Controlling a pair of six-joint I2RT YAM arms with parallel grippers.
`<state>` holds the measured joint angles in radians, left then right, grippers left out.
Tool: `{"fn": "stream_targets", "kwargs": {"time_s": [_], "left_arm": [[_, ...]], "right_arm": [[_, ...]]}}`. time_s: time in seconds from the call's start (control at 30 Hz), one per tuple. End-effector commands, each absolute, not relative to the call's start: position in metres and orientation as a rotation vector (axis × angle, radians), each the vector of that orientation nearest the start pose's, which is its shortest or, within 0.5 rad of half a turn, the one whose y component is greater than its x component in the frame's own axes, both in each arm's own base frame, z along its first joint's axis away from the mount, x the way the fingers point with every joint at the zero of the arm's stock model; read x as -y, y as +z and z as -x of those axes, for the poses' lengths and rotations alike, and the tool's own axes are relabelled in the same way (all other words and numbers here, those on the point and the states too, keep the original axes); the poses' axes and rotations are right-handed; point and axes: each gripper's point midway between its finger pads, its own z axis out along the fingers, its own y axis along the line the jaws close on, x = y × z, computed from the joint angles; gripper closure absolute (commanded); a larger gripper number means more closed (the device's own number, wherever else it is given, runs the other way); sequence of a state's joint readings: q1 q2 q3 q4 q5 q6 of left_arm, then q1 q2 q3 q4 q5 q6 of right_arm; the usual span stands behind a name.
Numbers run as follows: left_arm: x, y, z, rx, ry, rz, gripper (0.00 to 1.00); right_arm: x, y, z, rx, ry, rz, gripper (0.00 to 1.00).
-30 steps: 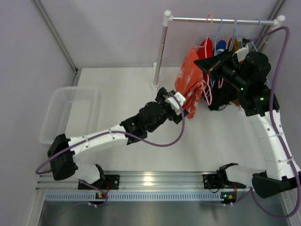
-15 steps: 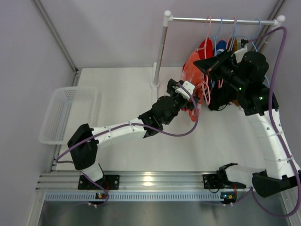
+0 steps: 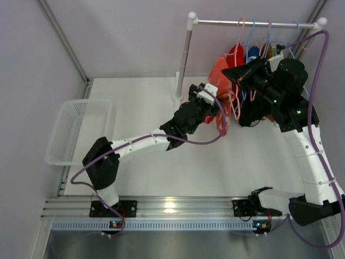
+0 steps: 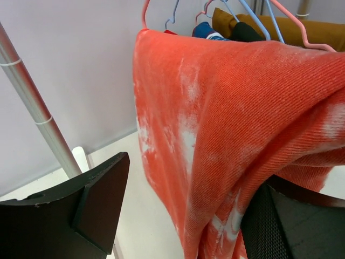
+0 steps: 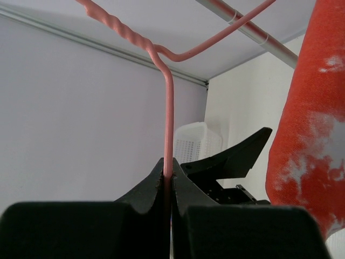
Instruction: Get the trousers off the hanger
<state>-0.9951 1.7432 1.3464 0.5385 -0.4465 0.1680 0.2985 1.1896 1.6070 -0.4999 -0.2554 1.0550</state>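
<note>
The right pincer (image 5: 168,172) is pinching the pink hanger (image 5: 168,118); the left pincer (image 4: 186,189), wide, is straddling the soft, light orange trousers (image 4: 232,97) hanging leftmost on the rail (image 3: 253,23), likely best gripped mid-fold.

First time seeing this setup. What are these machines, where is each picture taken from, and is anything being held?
Two white robot arms are bolted to a table. The overhead picture looks down from behind them; the other two come from cameras on their wrists. The right gripper is shut on a pink hanger, below the clothes rail. The left gripper is open, its jaws either side of the orange-red speckled trousers. A white basket sits on the table's left.
</note>
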Motion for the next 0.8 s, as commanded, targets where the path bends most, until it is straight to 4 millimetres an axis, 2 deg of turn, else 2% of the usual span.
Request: {"fn": "stream_targets", "kwargs": {"time_s": [0.0, 0.2, 0.33, 0.6, 0.67, 0.7, 0.77], "left_arm": [[0.405, 0.353, -0.365, -1.307, -0.395, -0.423, 0.21], [0.403, 0.358, -0.369, -1.286, -0.382, -0.420, 0.19], [0.409, 0.360, -0.375, -1.272, -0.370, -0.417, 0.18], [0.405, 0.378, -0.397, -1.253, -0.315, -0.355, 0.25], [0.403, 0.382, -0.403, -1.249, -0.311, -0.346, 0.32], [0.403, 0.384, -0.403, -1.245, -0.311, -0.342, 0.32], [0.401, 0.387, -0.404, -1.241, -0.297, -0.345, 0.46]], "right_arm": [[-0.181, 0.571, -0.285, -1.429, 1.315, -0.260, 1.00], [-0.185, 0.570, -0.281, -1.426, 1.352, -0.235, 1.00], [-0.189, 0.570, -0.277, -1.426, 1.373, -0.213, 1.00], [-0.190, 0.572, -0.270, -1.418, 1.380, -0.193, 1.00], [-0.191, 0.569, -0.271, -1.428, 1.381, -0.195, 1.00], [-0.191, 0.568, -0.271, -1.431, 1.381, -0.198, 1.00], [-0.190, 0.567, -0.272, -1.431, 1.373, -0.200, 1.00]]}}
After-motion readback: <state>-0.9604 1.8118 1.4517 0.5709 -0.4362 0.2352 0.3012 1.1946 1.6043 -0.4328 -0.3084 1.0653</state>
